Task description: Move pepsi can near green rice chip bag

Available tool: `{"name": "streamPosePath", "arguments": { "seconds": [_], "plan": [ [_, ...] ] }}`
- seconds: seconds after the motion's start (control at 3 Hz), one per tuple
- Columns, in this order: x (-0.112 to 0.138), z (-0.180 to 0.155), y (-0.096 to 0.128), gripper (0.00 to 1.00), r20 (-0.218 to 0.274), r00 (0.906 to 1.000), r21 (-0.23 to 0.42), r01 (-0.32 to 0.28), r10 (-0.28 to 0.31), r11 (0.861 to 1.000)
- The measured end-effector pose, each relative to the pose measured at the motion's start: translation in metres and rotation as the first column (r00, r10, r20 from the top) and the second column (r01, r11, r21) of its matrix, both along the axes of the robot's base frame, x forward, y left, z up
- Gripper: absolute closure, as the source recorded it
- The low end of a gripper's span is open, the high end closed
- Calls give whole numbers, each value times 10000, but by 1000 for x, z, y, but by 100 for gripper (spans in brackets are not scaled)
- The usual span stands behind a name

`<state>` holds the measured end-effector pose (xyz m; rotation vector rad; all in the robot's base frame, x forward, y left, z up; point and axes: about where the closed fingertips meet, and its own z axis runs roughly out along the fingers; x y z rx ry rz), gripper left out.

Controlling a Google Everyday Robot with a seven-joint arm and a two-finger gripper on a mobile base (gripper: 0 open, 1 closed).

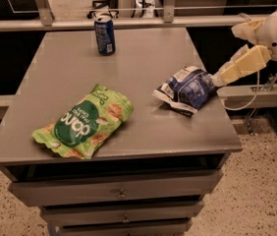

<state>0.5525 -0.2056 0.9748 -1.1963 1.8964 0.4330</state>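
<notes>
gripper (223,76) is at the table (148,58) right edge just beside the blue snack bag (186,88), can't tell its open/closed state; pepsi can (104,34) stands upright at the far edge, well away up-left of it, green rice chip bag (85,122) front-left

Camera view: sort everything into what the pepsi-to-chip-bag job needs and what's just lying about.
Job:
pepsi can, upright at the far edge of the table
green rice chip bag, lying front left
claw, at the table's right edge

Lying about:
blue and white snack bag, right side, beside the claw
</notes>
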Motion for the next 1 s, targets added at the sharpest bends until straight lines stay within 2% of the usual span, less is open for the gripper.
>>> {"name": "streamPosePath", "arguments": {
  "seconds": [0.33,0.67,1.0],
  "plan": [
    [30,-8,4,0,374,9993,1525,-140,84,9882],
    [30,-8,4,0,374,9993,1525,-140,84,9882],
    [48,-13,20,0,664,9957,2329,-784,645,9693]
  ]
}}
